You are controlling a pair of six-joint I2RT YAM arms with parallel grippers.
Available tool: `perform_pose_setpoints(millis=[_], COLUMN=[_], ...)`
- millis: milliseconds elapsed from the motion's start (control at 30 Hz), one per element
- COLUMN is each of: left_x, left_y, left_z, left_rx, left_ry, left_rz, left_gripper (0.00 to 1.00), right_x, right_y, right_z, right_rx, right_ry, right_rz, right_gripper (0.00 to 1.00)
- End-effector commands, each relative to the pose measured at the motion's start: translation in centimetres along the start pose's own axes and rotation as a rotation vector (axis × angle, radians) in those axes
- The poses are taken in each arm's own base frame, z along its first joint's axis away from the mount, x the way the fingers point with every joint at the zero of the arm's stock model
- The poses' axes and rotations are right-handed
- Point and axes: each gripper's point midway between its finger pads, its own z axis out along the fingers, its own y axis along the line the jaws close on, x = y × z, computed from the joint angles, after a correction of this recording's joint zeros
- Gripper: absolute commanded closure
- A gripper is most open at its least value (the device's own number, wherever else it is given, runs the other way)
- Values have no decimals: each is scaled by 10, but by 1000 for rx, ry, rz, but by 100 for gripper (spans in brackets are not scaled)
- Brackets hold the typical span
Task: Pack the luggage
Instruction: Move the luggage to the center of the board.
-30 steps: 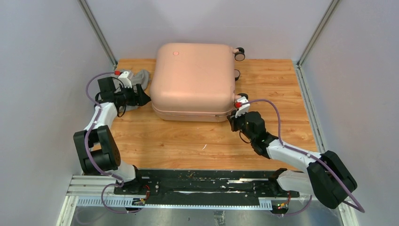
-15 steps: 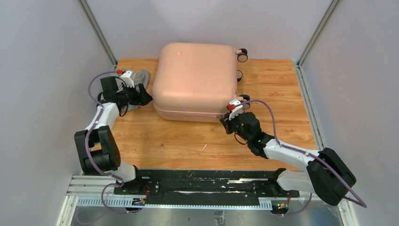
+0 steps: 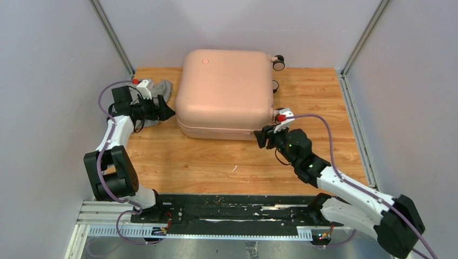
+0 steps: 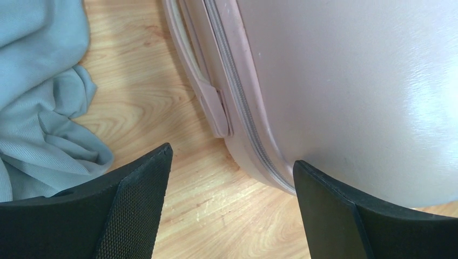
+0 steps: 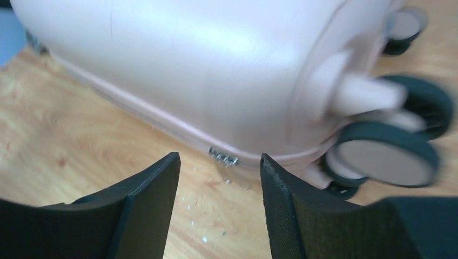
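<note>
"Where is the large pale pink hard-shell suitcase (image 3: 224,89)?"

"Zipped shut and flat on the wooden tabletop (image 3: 205,162), straight ahead of both pincers. The left gripper (image 4: 232,162) gapes wide at its zipped corner, holding nothing. Crumpled grey-blue cloth (image 4: 38,108) lies beside its left finger."

"And the right gripper (image 5: 219,162)?"

"Parted too, and empty. The small metal zipper pull (image 5: 223,157) is just ahead of its tips, with the black wheels (image 5: 389,154) off to its right."

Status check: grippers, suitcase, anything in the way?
Left gripper open, empty, left of suitcase. Right gripper open, empty, facing metal tab on near-right seam. Suitcase shut, flat on table. Grey cloth lies outside, by left gripper.
</note>
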Motion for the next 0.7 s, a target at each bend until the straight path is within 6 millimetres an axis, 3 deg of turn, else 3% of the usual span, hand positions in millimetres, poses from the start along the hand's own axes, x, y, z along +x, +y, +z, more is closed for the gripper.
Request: perform_pose_setpoints(millis=[0,100,200,267,367,467,500,667], left_x=[-21,-24,-24,-24,-26,-32,-35,-40], left_y=[-9,-6,-4,1,13,28,34,49], left_z=[-17,-20,-22,-21,-18,-12,-9,20], left_rx=[35,15,0,-22,-72,-125,-146,-203], left_ry=[-22,-21,-18,-15,-12,-18,-20,25], left_rz=[14,17,13,7,-3,-16,-21,-1], left_gripper=[12,11,10,10,10,10,10,11], right_x=[-62,-92,-102,-98,-99,-97,-86,-63], right_y=[-42,-72,-106,-131,-166,-187,-193,-195], right_z=[-30,-43,-42,-32,-8,27,43,96], right_rx=[227,325,415,485,560,571,574,495], right_ry=[-127,-168,-128,-59,-6,48,91,194], right_rz=[116,195,259,275,294,308,307,331], right_gripper=[37,36,34,34,34,37,38,49])
